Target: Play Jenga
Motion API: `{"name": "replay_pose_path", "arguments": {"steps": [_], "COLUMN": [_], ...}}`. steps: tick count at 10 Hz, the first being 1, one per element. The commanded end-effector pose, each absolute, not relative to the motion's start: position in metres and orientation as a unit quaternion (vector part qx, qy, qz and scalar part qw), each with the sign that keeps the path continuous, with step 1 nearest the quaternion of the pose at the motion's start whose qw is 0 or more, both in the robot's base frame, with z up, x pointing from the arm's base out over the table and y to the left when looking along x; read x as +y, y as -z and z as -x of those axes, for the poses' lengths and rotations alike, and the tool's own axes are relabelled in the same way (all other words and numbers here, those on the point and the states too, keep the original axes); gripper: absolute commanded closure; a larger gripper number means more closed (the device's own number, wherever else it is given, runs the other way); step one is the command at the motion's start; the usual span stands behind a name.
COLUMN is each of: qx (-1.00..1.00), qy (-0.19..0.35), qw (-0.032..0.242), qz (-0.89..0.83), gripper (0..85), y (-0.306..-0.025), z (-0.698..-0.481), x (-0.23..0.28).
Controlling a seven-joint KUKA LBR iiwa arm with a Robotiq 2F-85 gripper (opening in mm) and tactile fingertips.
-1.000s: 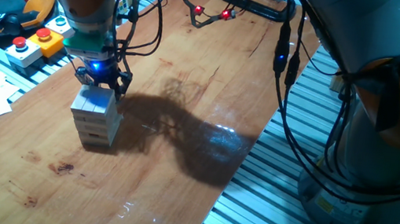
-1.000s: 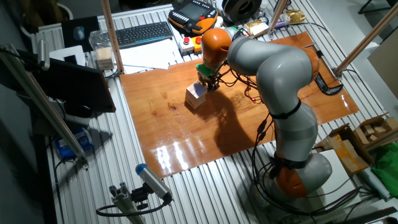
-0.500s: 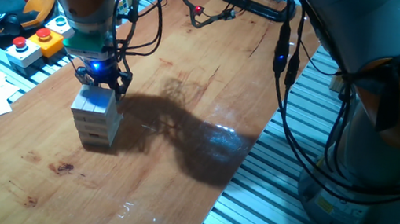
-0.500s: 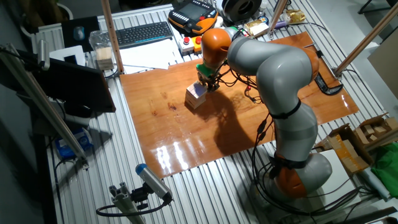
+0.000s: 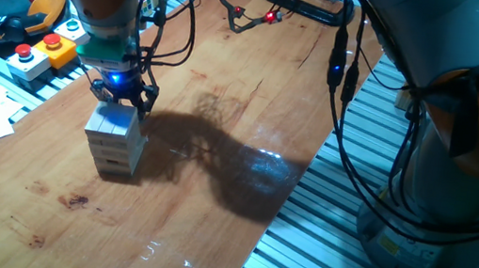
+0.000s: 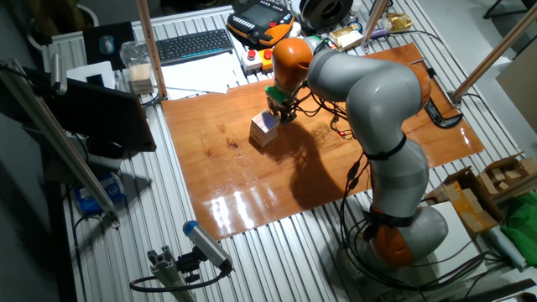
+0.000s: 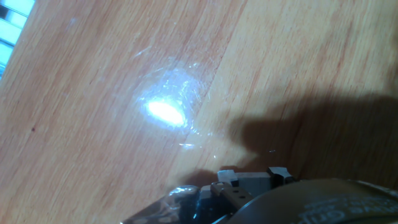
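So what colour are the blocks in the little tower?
The Jenga tower is pale, unpainted wood, tinted bluish on top by the gripper light. One fixed view shows it best.

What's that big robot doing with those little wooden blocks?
It's playing Jenga. The robot's gripper is down right beside a small block tower on the wooden table. The tower stands upright. From these views the jaws seem to be gripping a block.
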State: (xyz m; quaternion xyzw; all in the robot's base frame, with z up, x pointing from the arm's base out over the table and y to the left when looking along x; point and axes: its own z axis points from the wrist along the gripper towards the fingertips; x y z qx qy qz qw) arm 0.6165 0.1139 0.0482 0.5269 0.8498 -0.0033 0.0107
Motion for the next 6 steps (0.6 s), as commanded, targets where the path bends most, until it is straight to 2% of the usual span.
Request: {"name": "replay_pose_path", "arguments": {"steps": [1, 6], "qx": [0.850, 0.850], "qy": [0.003, 0.005], "qw": [0.010, 0.011], "qz": [-0.527, -0.527], "gripper": [84.3, 84.3], "y": [-0.0481, -0.0486], "z": [-0.6166, -0.6173], "x": [0.1138, 0.1125]}}
